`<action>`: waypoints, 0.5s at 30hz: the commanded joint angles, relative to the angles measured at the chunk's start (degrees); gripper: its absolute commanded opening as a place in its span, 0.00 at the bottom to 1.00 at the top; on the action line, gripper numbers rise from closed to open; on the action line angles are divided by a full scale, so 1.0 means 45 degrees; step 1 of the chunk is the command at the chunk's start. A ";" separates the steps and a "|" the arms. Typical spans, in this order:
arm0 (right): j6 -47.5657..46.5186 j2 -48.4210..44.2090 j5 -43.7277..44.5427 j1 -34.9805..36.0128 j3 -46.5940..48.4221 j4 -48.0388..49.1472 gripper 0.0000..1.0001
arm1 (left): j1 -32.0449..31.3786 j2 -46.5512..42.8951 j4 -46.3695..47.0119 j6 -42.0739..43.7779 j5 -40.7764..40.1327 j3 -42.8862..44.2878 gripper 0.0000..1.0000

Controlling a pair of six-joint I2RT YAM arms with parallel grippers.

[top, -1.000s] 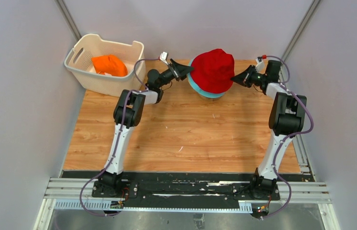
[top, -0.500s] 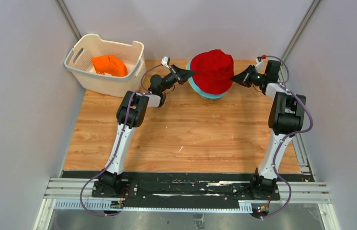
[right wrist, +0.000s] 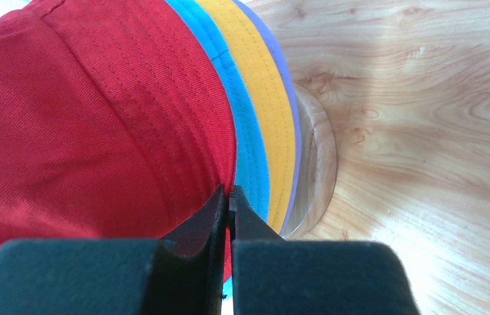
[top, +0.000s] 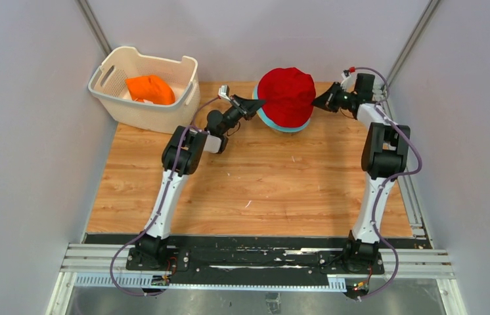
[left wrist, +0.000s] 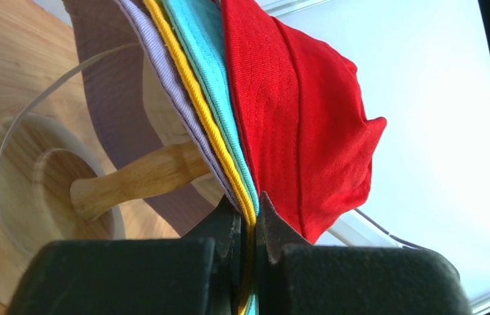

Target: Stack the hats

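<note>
**Desk:** While you have the feeds up, what is item one?

**Operator:** Item one, red hat [top: 286,95]. It is on top of the stack on the wooden stand [left wrist: 134,180], at the far middle of the bench [top: 262,190]. I see the crown facing up toward the overhead camera, brim down. The outline is near round, so I read no clear long axis.

**Desk:** Beneath it?

**Operator:** Items two to four, brims layered downward. Teal hat [right wrist: 249,131] first, then yellow hat [right wrist: 265,98], with lavender hat [left wrist: 108,98] lowest, nearest the stand.

**Desk:** Item five?

**Operator:** Orange hat [top: 150,89]. It lies well apart from the stack, in the white basket [top: 138,113] at the far left corner. Its longer side runs roughly left to right.

**Desk:** Fingers?

**Operator:** Left fingers [left wrist: 226,226] are clamped on the yellow brim's edge at the stack's left side. The teal brim is pinched in alongside, and the red brim hangs just outside them. Right fingers [right wrist: 196,230] are closed together on the red brim's edge at the right side, with the tips where red meets teal.
</note>
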 commanded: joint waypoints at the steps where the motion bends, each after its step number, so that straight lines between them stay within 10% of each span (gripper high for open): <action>1: -0.2004 0.0536 0.2386 0.0573 0.1041 -0.2986 0.01 | 0.0454 0.0332 -0.2360 0.1125 -0.0689 -0.1075 0.00; 15: -0.4686 0.0700 0.5949 0.1877 0.2662 -0.6537 0.00 | 0.0544 -0.0382 -0.4357 0.2135 -0.0648 -0.1744 0.00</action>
